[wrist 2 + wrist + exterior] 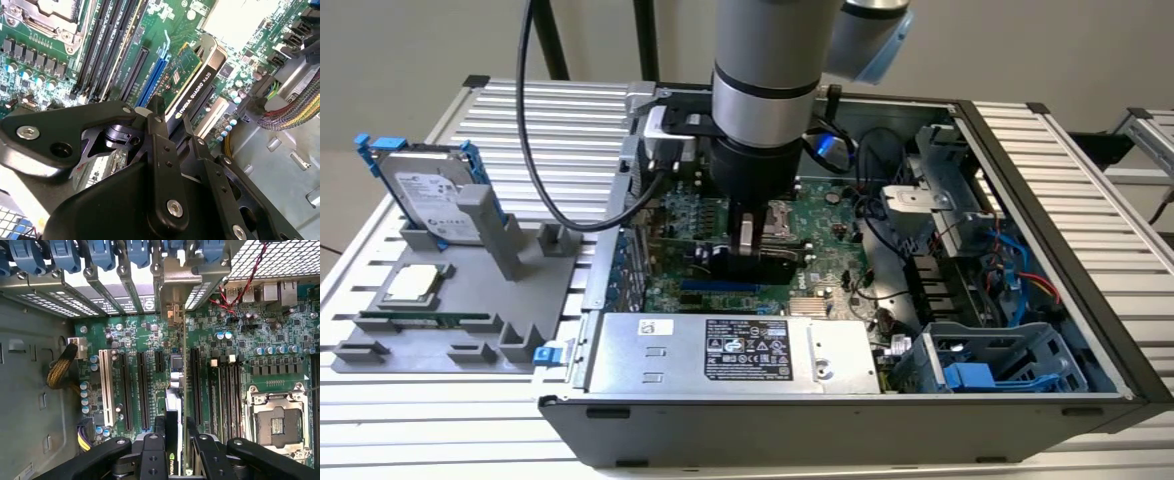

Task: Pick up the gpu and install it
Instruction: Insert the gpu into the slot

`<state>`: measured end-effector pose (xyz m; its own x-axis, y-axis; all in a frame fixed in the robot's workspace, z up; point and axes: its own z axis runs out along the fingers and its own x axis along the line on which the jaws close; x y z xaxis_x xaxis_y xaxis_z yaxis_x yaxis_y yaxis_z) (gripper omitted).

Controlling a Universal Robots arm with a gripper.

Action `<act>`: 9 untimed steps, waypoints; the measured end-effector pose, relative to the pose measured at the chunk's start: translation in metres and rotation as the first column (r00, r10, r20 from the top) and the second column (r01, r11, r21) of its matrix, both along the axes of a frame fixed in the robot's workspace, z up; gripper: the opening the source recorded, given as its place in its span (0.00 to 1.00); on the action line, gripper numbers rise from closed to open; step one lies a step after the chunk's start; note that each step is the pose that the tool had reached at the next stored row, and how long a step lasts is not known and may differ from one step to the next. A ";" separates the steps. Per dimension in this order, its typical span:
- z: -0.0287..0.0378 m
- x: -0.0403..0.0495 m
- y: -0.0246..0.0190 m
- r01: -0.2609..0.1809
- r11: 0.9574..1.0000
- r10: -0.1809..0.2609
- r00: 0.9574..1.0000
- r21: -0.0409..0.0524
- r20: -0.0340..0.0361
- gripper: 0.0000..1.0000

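The gpu [192, 75] stands on edge inside the open computer case [1067, 200], a green card with a black cooler edge facing me. My gripper [172, 120] is shut on its upper edge, one black finger on each face. In the first wrist view the gpu [172, 400] runs edge-on between two long black expansion slots, and its bracket end reaches toward the rear slot openings [172, 315]. Whether its contacts sit in a slot I cannot tell. In the exterior view the gripper [754, 250] hangs low over the motherboard [834, 210] near the case's middle.
A grey fixture [520, 250] at the exterior view's left holds a hard drive in a blue frame [434, 195], a square processor [411, 285] and a memory stick [427, 320]. The power supply [720, 350], a blue drive cage [987, 370], cables [295, 107] and the processor socket [277, 422] surround the gripper.
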<state>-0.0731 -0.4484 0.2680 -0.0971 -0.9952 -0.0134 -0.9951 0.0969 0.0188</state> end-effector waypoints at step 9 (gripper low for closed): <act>-0.0011 -0.0066 -0.0001 0.000 1.000 0.000 1.000 0.000 0.000 0.00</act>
<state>-0.0797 -0.4484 0.2669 -0.0970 -0.9952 -0.0134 -0.9951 0.0968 0.0187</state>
